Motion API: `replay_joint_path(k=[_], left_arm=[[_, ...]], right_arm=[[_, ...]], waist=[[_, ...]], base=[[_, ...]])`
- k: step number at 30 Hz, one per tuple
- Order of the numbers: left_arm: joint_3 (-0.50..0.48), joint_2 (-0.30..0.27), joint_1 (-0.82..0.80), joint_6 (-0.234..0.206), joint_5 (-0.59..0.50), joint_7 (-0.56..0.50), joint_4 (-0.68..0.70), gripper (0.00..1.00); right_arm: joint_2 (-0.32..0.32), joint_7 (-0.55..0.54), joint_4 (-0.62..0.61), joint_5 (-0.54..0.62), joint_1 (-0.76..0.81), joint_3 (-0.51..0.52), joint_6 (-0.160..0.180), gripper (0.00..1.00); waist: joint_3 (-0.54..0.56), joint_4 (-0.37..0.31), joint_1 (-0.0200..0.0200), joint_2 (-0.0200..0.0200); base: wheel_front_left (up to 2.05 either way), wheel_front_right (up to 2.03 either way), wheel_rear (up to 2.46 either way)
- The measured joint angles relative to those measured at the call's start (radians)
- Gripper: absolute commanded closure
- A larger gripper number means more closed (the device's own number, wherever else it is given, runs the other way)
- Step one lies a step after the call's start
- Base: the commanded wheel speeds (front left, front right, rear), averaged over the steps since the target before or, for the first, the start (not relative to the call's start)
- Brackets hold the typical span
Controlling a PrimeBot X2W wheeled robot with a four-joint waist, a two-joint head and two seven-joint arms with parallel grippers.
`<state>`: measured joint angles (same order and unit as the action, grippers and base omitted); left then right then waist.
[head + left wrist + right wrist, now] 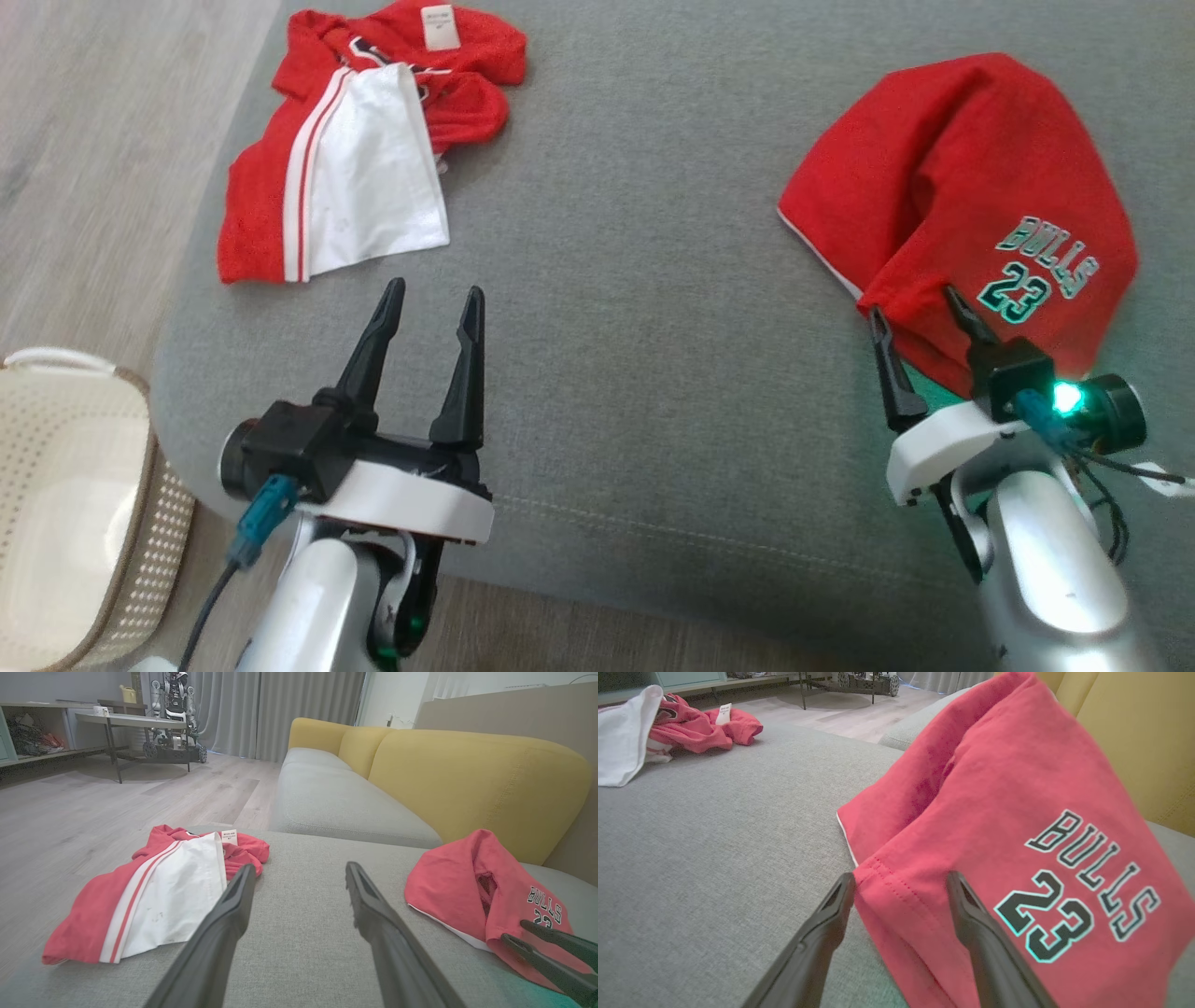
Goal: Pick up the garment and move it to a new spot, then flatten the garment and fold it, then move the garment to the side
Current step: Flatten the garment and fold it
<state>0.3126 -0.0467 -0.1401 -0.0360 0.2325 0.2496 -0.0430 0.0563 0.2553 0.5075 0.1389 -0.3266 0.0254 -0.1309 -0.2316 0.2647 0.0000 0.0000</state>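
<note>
right gripper [915, 303] spread, seemingly astride shorts [962, 177] hem, lower right | left gripper [436, 287] spread, idle | risk: closing catches one layer, shorts lift lopsided

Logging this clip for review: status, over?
Left gripper open, empty, over cushion. Right gripper open, jaws astride hem of Bulls garment. Second garment far left, not in the way.

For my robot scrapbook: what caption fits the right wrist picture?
Open right gripper straddling a hem corner of the red Bulls 23 garment on the grey sofa.
</note>
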Motion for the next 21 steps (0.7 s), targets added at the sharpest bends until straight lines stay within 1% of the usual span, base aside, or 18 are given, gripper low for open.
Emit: replay_joint_path(k=[2,3,4,5,6,8,12,17,21], left_arm=[[0.006,0.0,-0.001,-0.003,0.001,0.0,0.0,0.0],[0.009,0.0,-0.003,-0.009,0.006,0.0,0.0,0.0],[0.013,0.0,-0.006,-0.009,0.012,0.0,-0.001,0.0],[0.018,0.0,-0.009,-0.009,0.024,0.0,-0.001,0.0],[0.022,0.0,-0.009,-0.01,0.037,0.0,0.0,0.0],[0.027,0.0,-0.009,-0.018,0.05,0.0,0.0,0.0],[0.031,0.0,-0.009,-0.019,0.051,0.0,-0.01,0.0],[0.027,0.0,-0.007,-0.02,0.051,0.0,-0.017,0.0],[0.022,0.0,0.0,-0.02,0.051,0.0,-0.02,0.0]], right_arm=[[0.0,0.0,0.025,0.014,-0.014,0.015,0.0,0.0],[0.0,0.0,0.041,0.019,-0.019,0.022,0.0,0.09],[0.0,0.0,0.068,0.015,-0.026,0.028,0.0,0.78],[0.0,0.0,0.097,0.002,-0.032,0.033,0.0,0.78],[0.0,0.0,0.112,-0.001,-0.035,0.036,0.0,1.0],[0.0,0.0,0.124,-0.001,-0.037,0.036,0.0,1.0],[0.0,0.0,0.113,-0.016,-0.05,0.022,0.0,1.0],[0.0,0.0,0.037,-0.051,-0.051,-0.038,0.0,1.0],[0.002,0.0,-0.061,-0.1,-0.048,-0.13,0.0,1.0]], waist=[[-0.007,0.011,0.0,0.0],[-0.01,0.015,0.0,0.0],[-0.011,0.02,0.0,0.0],[-0.012,0.024,0.0,0.0],[-0.011,0.026,0.0,0.0],[-0.008,0.029,0.0,0.0],[0.009,0.028,0.0,0.0],[0.042,0.017,0.0,0.0],[0.075,0.005,0.0,0.0]], base=[[0.0,0.0,0.0],[0.0,0.0,0.0],[0.0,0.0,0.0],[0.0,0.0,0.0],[0.0,0.0,0.0],[0.0,0.0,0.0],[0.0,0.0,0.0],[0.0,0.0,0.0],[0.0,0.0,0.0]])
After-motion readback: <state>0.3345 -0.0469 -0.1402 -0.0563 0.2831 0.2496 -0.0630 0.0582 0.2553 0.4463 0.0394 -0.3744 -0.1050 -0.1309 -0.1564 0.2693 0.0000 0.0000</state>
